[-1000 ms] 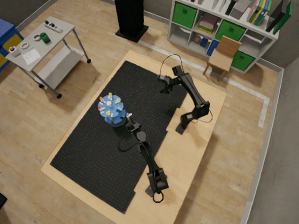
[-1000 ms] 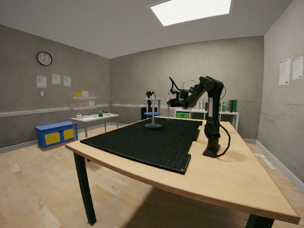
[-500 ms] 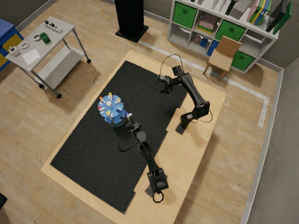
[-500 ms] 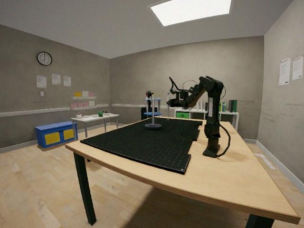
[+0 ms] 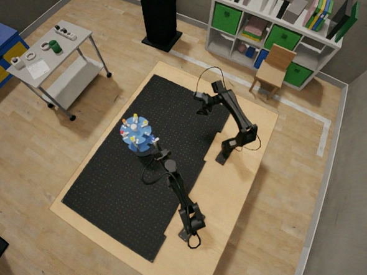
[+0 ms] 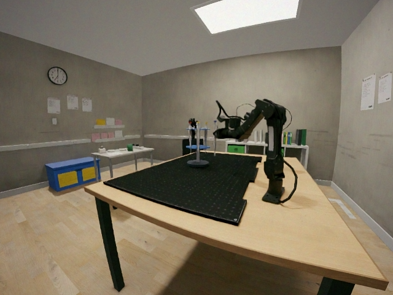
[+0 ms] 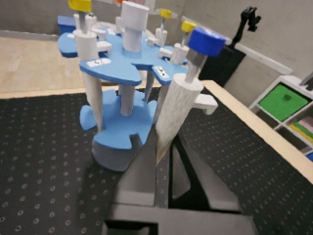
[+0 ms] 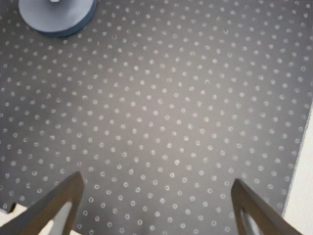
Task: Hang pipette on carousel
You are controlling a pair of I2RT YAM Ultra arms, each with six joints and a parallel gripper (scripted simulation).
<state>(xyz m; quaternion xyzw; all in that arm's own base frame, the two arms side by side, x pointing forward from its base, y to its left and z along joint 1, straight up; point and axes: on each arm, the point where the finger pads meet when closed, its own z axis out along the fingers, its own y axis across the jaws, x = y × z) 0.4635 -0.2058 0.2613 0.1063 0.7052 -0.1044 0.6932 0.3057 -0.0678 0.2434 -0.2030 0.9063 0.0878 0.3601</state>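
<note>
The pipette with a blue button [image 5: 155, 139] [image 6: 215, 145] [image 7: 176, 105] stands nearly upright, slightly tilted in the left wrist view, just outside the carousel's edge. My left gripper [image 5: 157, 147] [image 7: 163, 129] is shut on its lower body. Its white finger hook [image 7: 205, 103] points right in that view, away from the hub. The button's top print cannot be read. The blue carousel [image 5: 141, 129] [image 6: 202, 147] [image 7: 113, 72] bears other pipettes with yellow, orange and red buttons. Two labels face the left wrist camera, too blurred to read surely. My right gripper [image 5: 202, 110] [image 8: 156, 180] is open and empty, away from the carousel.
The carousel's round base [image 6: 198, 163] [image 8: 54, 17] stands on the black perforated mat [image 5: 115, 185] [image 6: 177, 190] [image 8: 161, 113]. A neighbouring yellow-button pipette [image 7: 88, 46] hangs left of the held one in the left wrist view. The right arm [image 5: 238, 113] is well apart from the left arm [image 5: 180, 190].
</note>
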